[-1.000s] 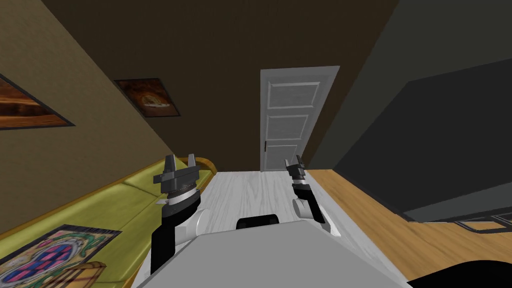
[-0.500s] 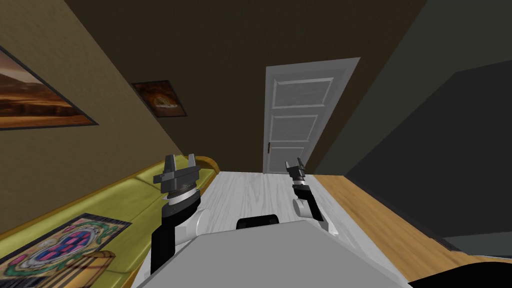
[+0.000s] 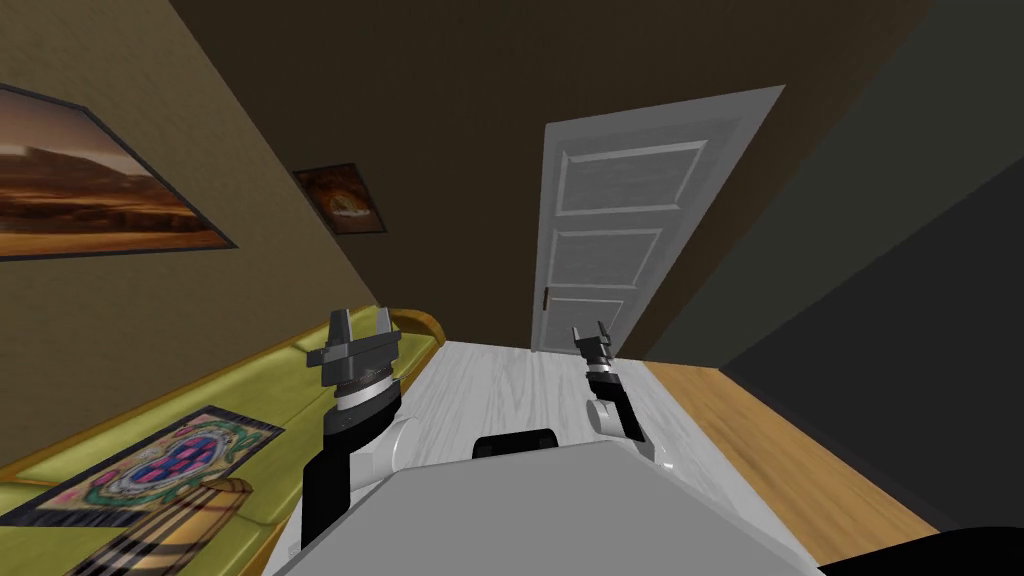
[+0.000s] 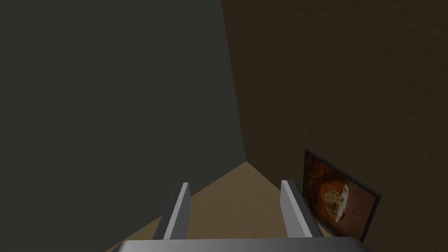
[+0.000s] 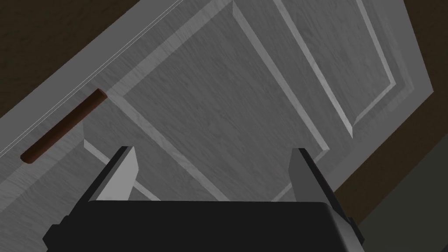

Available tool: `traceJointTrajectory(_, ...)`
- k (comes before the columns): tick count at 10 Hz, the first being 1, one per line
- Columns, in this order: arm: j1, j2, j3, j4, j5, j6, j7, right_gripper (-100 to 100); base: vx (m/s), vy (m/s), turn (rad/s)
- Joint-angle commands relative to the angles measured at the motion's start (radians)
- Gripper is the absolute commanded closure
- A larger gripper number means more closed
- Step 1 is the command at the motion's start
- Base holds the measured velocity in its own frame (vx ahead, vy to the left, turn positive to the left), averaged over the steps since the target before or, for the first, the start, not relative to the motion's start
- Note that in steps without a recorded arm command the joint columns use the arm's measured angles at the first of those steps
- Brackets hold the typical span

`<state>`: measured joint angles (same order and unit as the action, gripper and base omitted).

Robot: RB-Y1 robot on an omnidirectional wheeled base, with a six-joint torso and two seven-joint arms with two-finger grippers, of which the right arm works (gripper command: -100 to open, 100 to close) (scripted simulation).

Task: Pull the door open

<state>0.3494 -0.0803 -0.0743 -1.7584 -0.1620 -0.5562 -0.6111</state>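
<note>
A grey panelled door (image 3: 620, 230) stands shut in the brown far wall, with a short brown bar handle (image 3: 546, 299) on its left edge. In the right wrist view the door (image 5: 245, 96) lies ahead of the fingers and the handle (image 5: 65, 127) is off to one side of them. My right gripper (image 3: 589, 333) is open, raised short of the door with nothing between its fingers; it is seen too as the gripper (image 5: 212, 173). My left gripper (image 3: 360, 322) is held up over the sofa, open and empty; the wrist view shows that gripper (image 4: 234, 205).
A yellow-green sofa (image 3: 250, 390) runs along the left wall, with a patterned mat (image 3: 170, 465) on it. One framed picture hangs on that wall, another on the far wall. A white plank strip of floor (image 3: 500, 385) leads to the door, beside wood flooring (image 3: 790, 440). A dark wall (image 3: 900, 300) rises at right.
I have turned left; the door sits further right and looms larger and higher now. The sofa and pictures have slid to the right in view. Both arms keep their pose.
</note>
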Motion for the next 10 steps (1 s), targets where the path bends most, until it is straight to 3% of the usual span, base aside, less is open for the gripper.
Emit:
traceJointTrajectory(1,-0.006,-0.001,-0.008,0.035,-0.019,-0.012,-0.033,-100,0.095,-0.028,0.165)
traceJointTrajectory(10,-0.059,-0.002,-0.057,0.251,-0.123,-0.078,-0.201,-100,0.092,-0.041,0.145)
